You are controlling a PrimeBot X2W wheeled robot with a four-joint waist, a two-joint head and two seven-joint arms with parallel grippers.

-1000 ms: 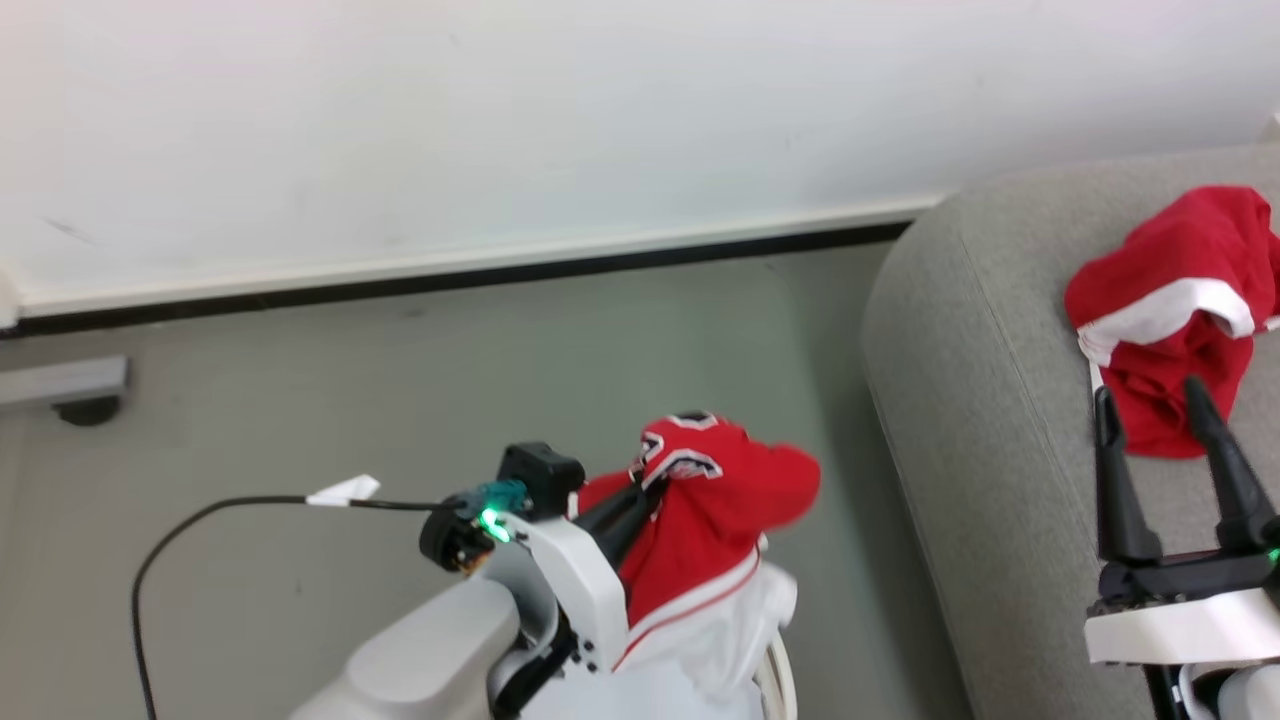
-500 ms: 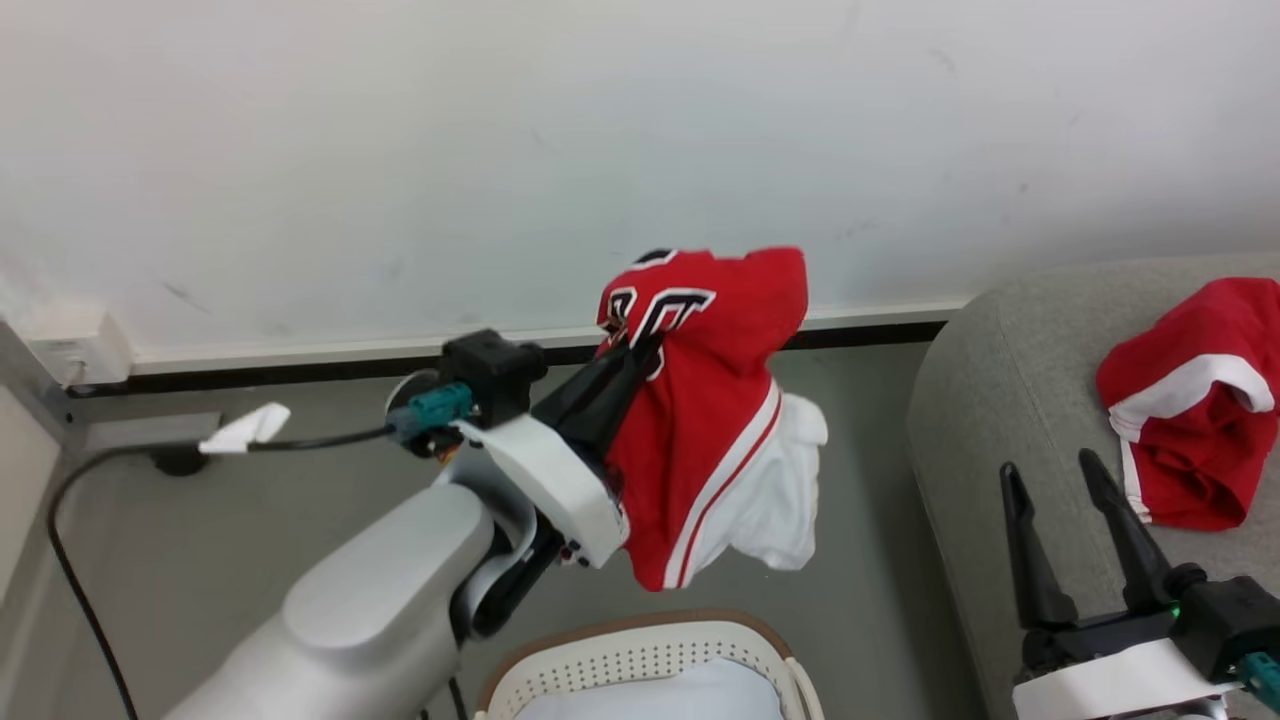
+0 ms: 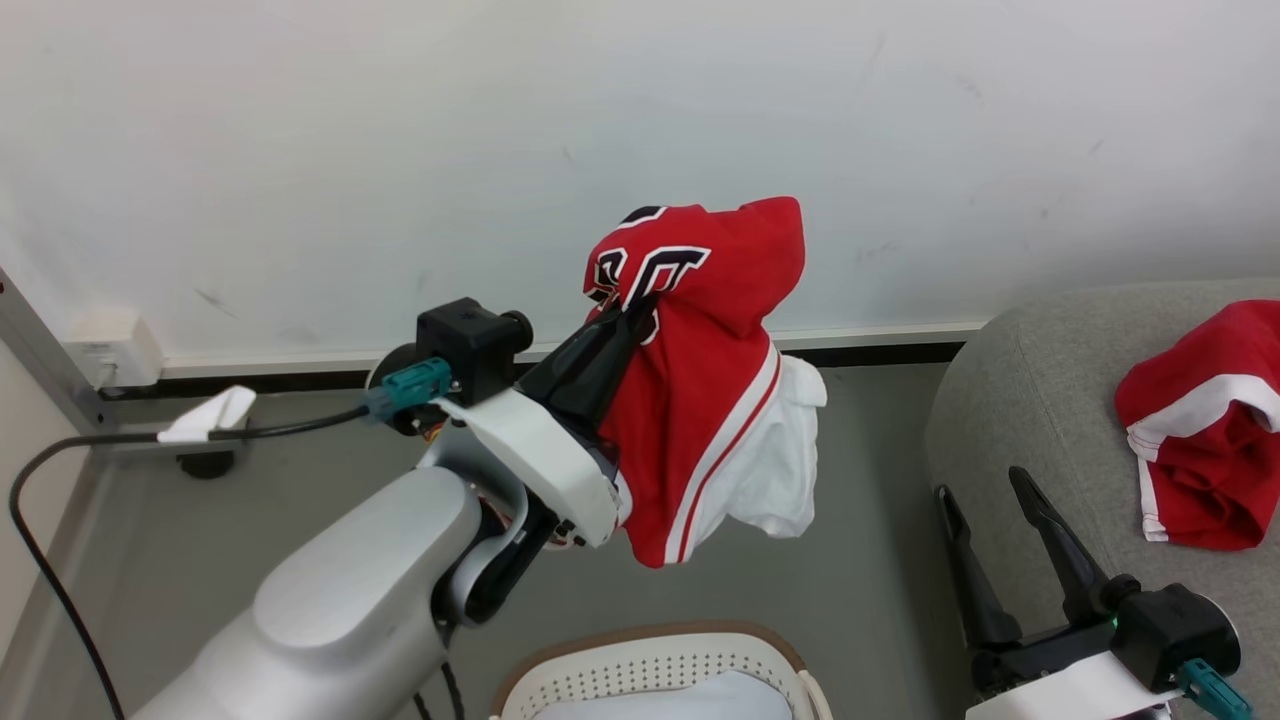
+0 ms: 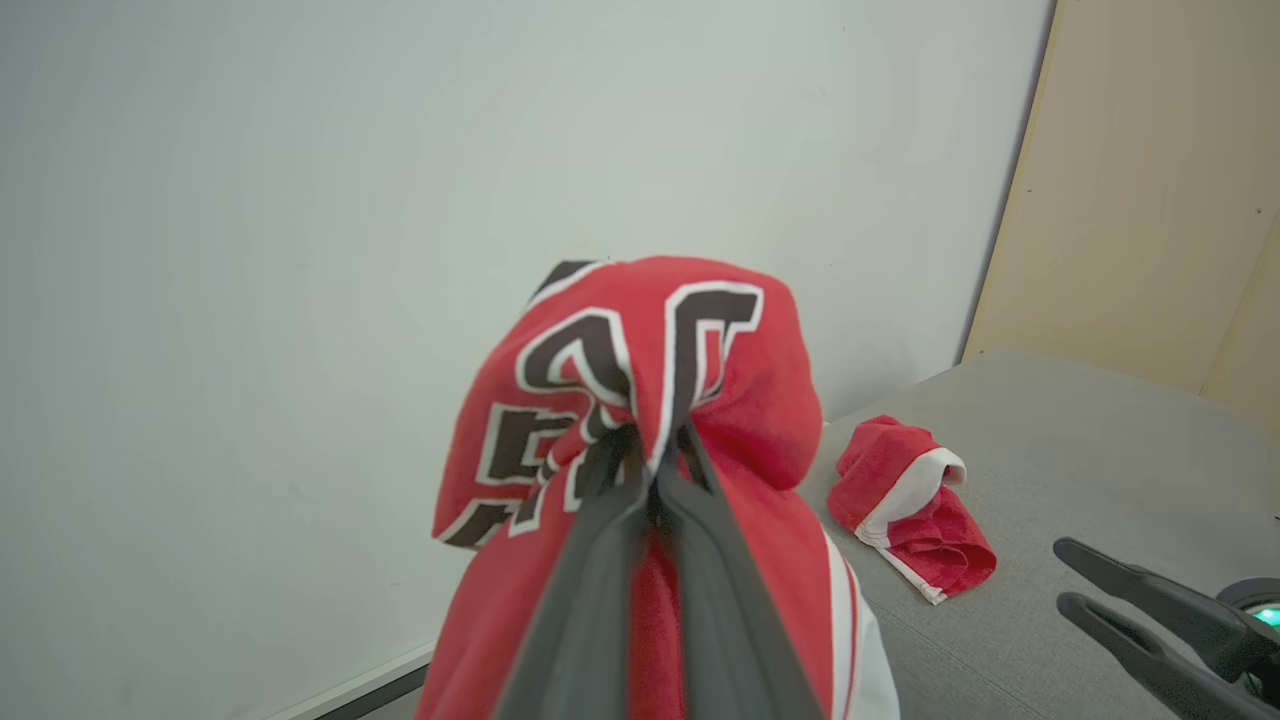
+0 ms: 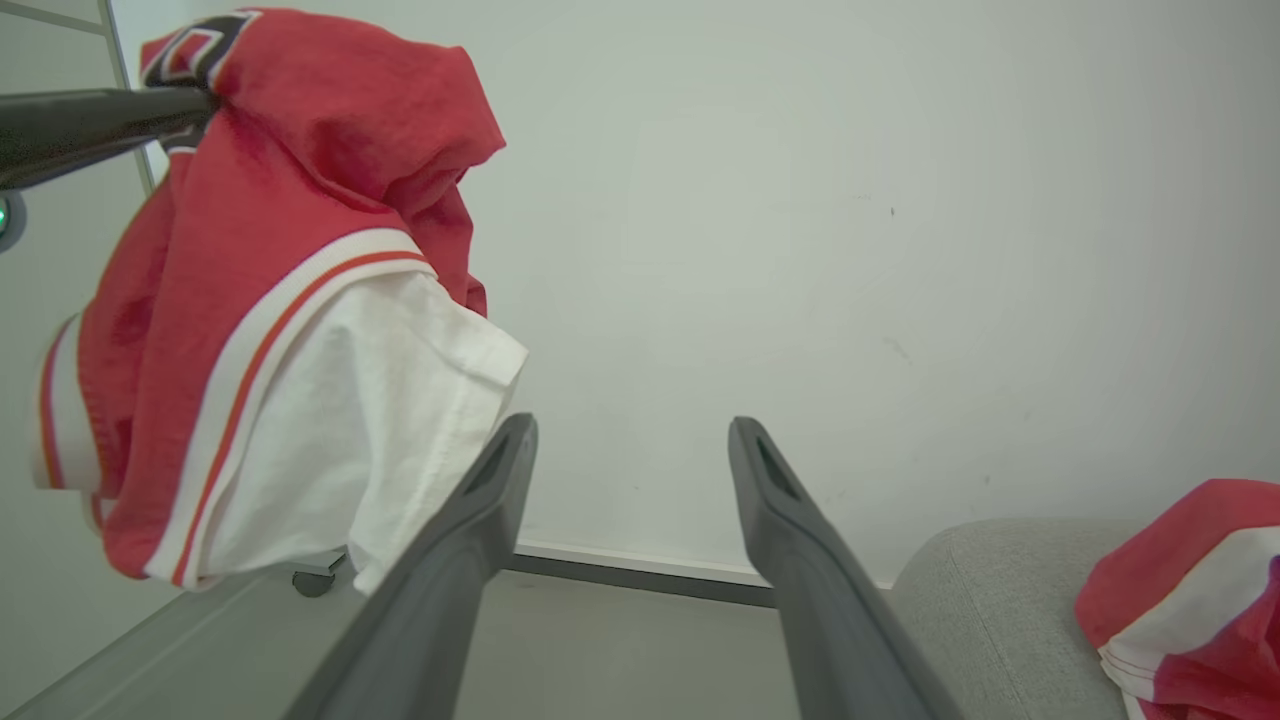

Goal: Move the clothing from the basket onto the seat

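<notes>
A red garment with black-and-white lettering (image 3: 710, 400) and a white panel hangs in the air above the basket, and my left gripper (image 3: 632, 308) is shut on its top fold. The left wrist view shows both fingers pinching the garment (image 4: 740, 400) at the lettering, the left gripper (image 4: 655, 450) closed tight. The white basket (image 3: 650, 640) with its tan rim sits at the bottom edge. A second red garment (image 3: 1210, 430) lies on the grey sofa (image 3: 1030, 400). My right gripper (image 3: 982, 485) stands open beside the sofa arm, holding nothing.
A pale bluish-white cloth (image 3: 700, 695) lies inside the basket. A black cable (image 3: 40, 560) hangs in the air from my left gripper's camera, in front of a metal leg (image 3: 40, 330). The white wall and dark baseboard stand close behind. A beige panel (image 4: 1150, 180) rises beyond the sofa.
My left gripper has lifted the lettered garment up and clear of the basket. The right gripper has drawn back from the garment on the sofa. The head camera has shifted too.
</notes>
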